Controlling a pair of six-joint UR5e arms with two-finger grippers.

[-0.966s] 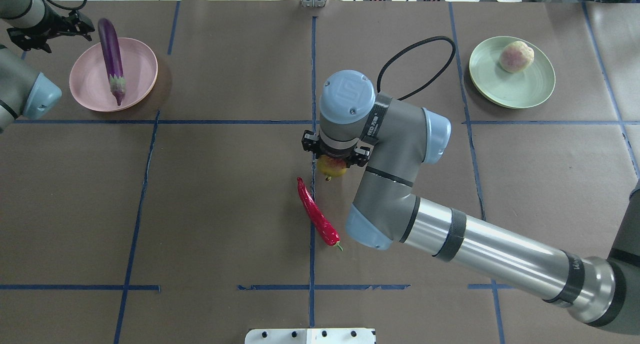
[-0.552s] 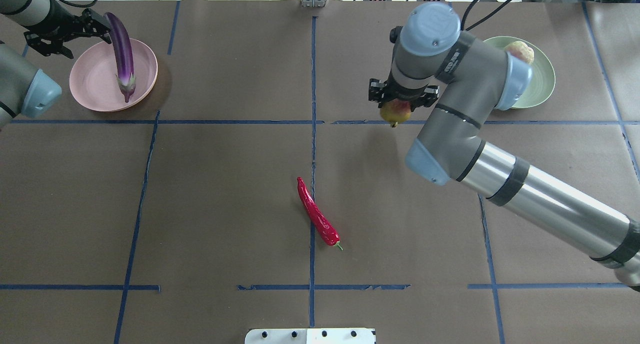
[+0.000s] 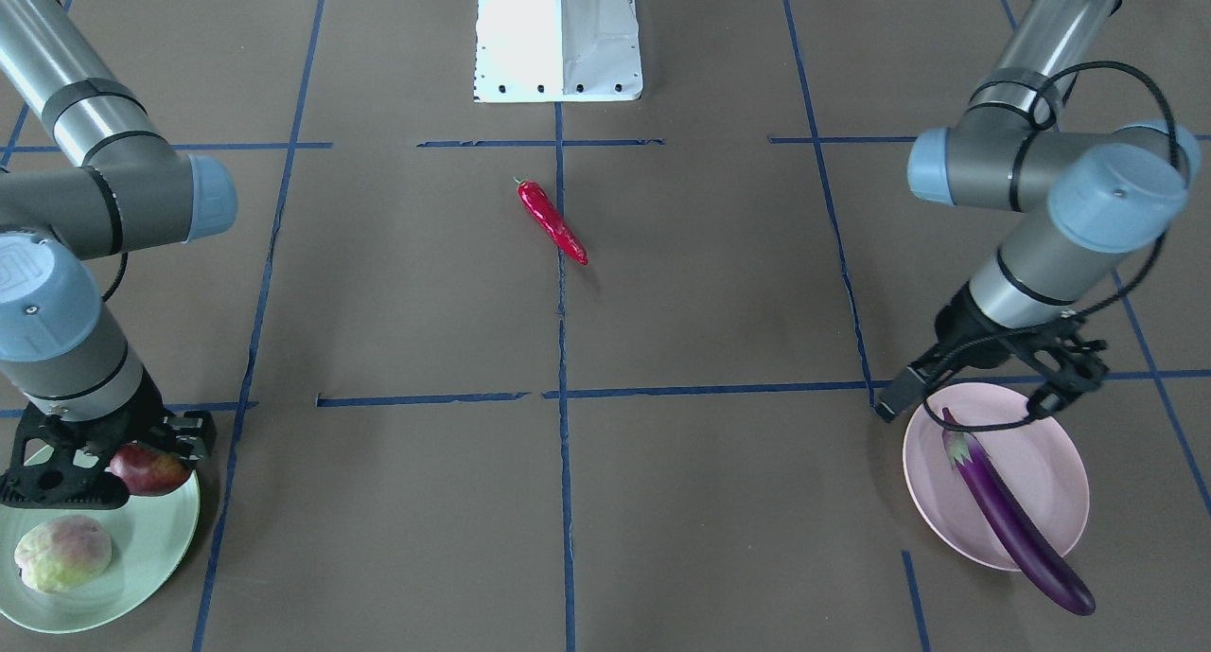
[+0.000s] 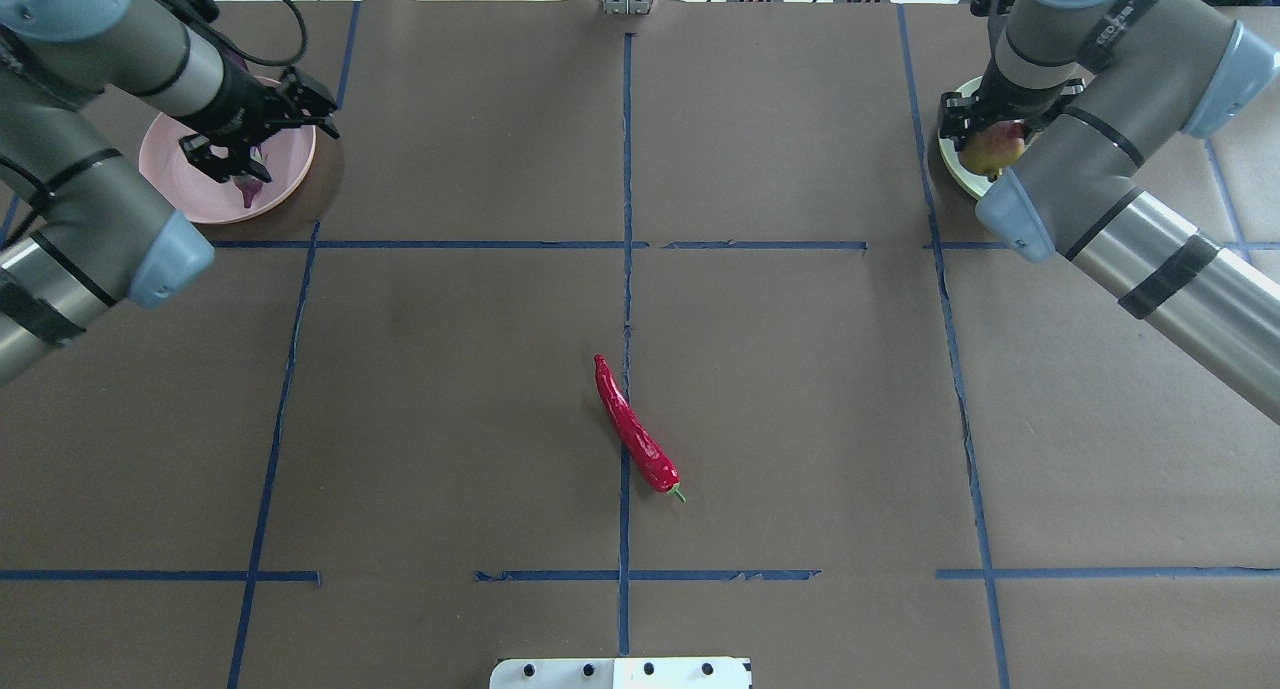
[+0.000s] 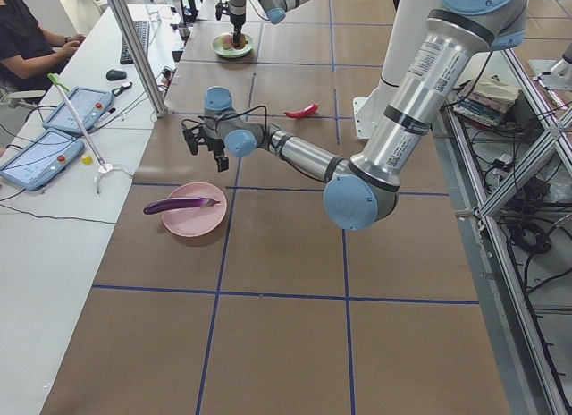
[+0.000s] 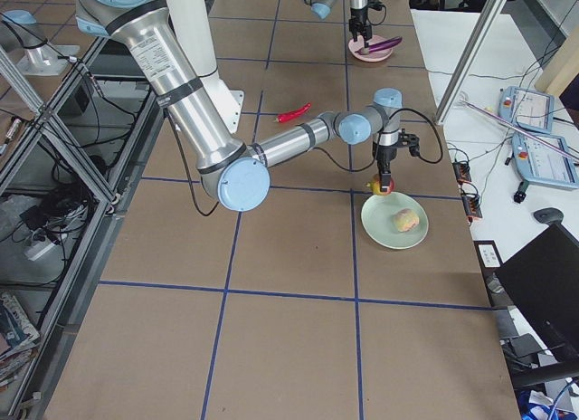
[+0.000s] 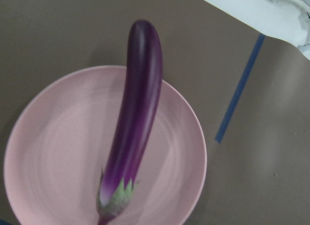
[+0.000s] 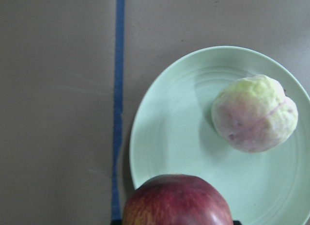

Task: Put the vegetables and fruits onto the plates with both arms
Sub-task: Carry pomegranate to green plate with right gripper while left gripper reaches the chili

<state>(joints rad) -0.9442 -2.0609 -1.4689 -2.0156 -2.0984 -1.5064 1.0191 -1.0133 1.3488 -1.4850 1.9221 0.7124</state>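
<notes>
1. My right gripper (image 3: 128,453) is clamped on the red fruit (image 3: 151,472). The fruit hangs at the edge of the green plate (image 3: 142,557), on the side toward the table's middle.
2. The pale fruit (image 3: 61,553) lies on the outer part of that plate, apart from the red one, with bare plate between them. I judge the set-down needs a short carry outward first, because a fruit released right at the rim could roll off.
3. My left gripper (image 3: 965,406) hangs above the pink plate (image 3: 1041,453) with its fingers spread and nothing between them.
4. The eggplant (image 3: 1008,515) lies on the pink plate. Its stem cap is inside the dish and its blunt end sticks out past the rim on the side away from my base.
5. The chili (image 4: 635,429) lies on the bare table across the centre tape line (image 4: 625,169), well apart from both plates and about equally far from each arm.
6. Its long axis slants. The stem end is nearer my base and a little to my right, and the tip is farther out to my left.
7. From the left gripper, the chili lies to the right and back toward my base. Since that gripper is free, I judge it should make the pick, closing across the slant.
</notes>
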